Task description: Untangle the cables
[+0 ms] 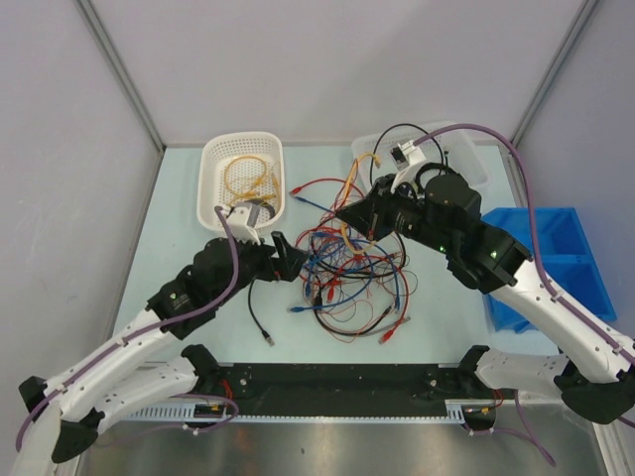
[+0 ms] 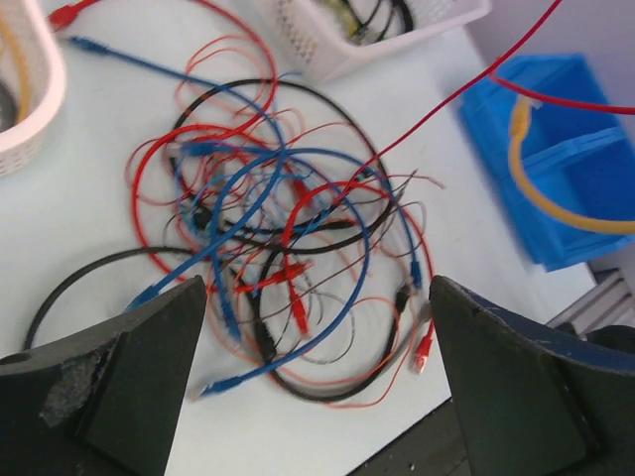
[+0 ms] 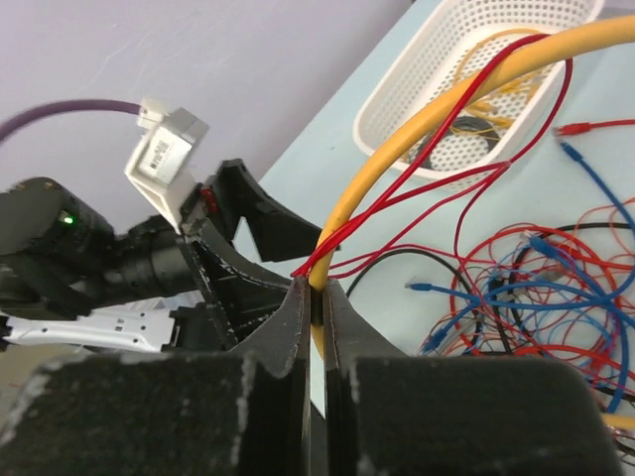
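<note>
Two strands pinched in the right gripper (image 3: 316,288): yellow cable (image 3: 417,139) plus red wire (image 3: 427,198). Left gripper (image 1: 288,256) gapes, empty, beside the cables (image 1: 352,273) on the table (image 1: 437,317). Pulling both may cinch the knot.

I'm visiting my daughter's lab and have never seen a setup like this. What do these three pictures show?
Two white robot arms are bolted at the near edge of a pale table. The wide picture looks down from above and behind them. The other two come from a small camera on each wrist, so each shows its own hand. On the table lies a tangle of red, blue and black cables, with a white basket, a second basket and a blue bin around it. The left hand is open, facing the tangle and holding nothing. The right hand is shut on a yellow cable and a thin red wire.
</note>
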